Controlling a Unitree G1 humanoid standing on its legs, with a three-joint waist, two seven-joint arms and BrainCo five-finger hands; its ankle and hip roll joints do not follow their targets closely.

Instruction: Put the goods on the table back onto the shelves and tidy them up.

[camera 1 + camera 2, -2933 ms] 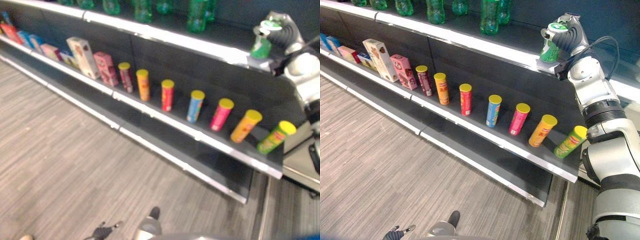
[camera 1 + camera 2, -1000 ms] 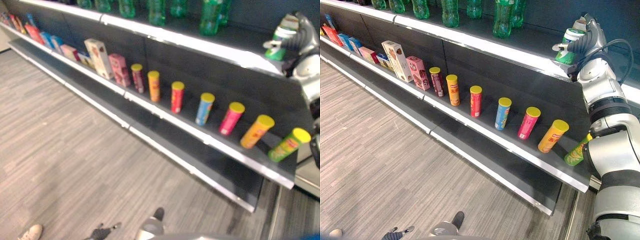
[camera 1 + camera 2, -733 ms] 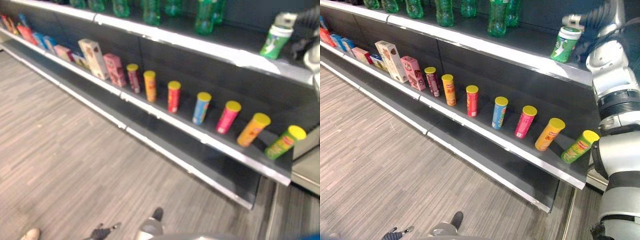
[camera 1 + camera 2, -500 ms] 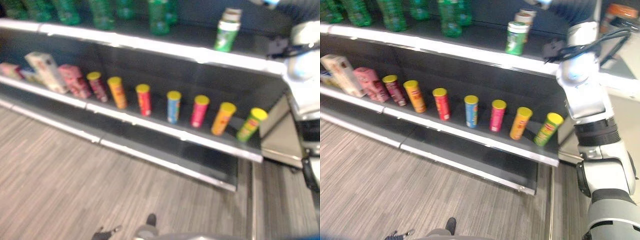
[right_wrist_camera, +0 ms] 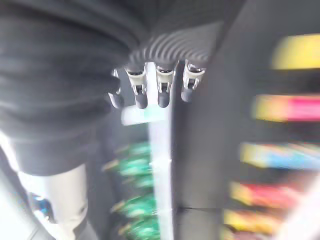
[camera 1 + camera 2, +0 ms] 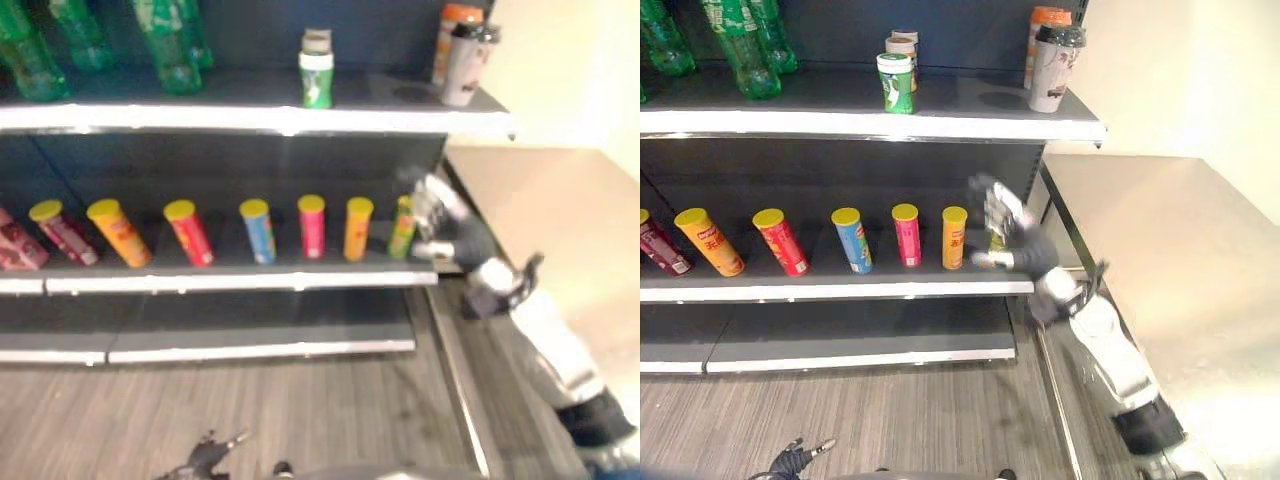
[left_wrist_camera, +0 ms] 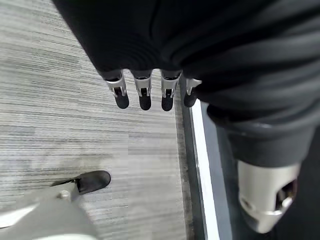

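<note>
Right hand [image 6: 1008, 240] is held in front of the middle shelf [image 6: 840, 287], at its right end, just before the green tube [image 6: 402, 226]. Fingers [image 5: 162, 92] are straight and spread, holding nothing; nothing between them in the right wrist view.

Green can [image 6: 895, 83] stands upright on the top shelf [image 6: 940, 124], near the front edge, well apart from the right hand. A second can [image 6: 906, 45] stands just behind it. Towards the right end of the same shelf: a white cup [image 6: 1050, 68] with a dark lid, and an orange-capped bottle [image 6: 1040, 30] behind it. Green bottles [image 6: 742, 45] stand at the left of the top shelf.

Middle shelf: row of yellow-capped tubes, from the right: green, orange tube [image 6: 953, 238], pink tube [image 6: 906, 235], blue tube [image 6: 851, 240], red tube [image 6: 780, 242], then another orange one [image 6: 708, 241]. All lean slightly, spaced apart.

Left hand [image 7: 150, 90] hangs low over the grey floor [image 7: 60, 110]. Fingers are relaxed, slightly bent, empty.

Beige table [image 6: 1180, 240] stands to the right of the shelves.
</note>
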